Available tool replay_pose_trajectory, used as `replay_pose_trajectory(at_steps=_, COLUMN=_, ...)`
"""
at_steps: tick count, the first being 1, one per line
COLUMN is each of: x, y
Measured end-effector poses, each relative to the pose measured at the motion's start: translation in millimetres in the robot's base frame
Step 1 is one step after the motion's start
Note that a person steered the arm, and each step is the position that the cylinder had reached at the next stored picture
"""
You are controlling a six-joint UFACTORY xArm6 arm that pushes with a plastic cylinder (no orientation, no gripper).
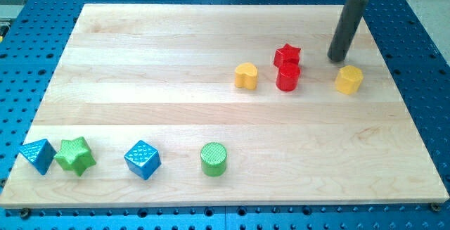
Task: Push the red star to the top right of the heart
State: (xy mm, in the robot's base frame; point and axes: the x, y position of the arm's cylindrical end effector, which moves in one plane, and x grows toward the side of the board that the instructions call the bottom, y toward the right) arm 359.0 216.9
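Look to the upper right of the frame: my tip [338, 59] rests on the counter [140, 61] there, the dark rod rising up and slightly right to the frame's top edge. There is no hand on this arm, so nothing opens, closes or grips; the rod touches no block.

You will find the red star [287, 53] just left of my tip, with a clear strip of wood between them. It sits right against the red cylinder [287, 77], which lies directly below it in the frame; whether they actually touch or merely overlap in view I cannot tell. The yellow heart [246, 75] is to the left of that pair, level with the red cylinder, close but apart. So the star is above and to the right of the heart.

Just below and a little right of my tip sits a yellow hexagonal block [349, 79].

Along the lower left of the frame, you see a row: a blue triangular block [38, 155], a green star [75, 155], a blue cube [143, 160] and a green cylinder [214, 159].
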Motion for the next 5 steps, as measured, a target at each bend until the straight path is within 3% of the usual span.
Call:
replay_pose_trajectory(at_steps=3, x=5, y=-5)
replay_pose_trajectory(at_steps=5, x=4, y=-65)
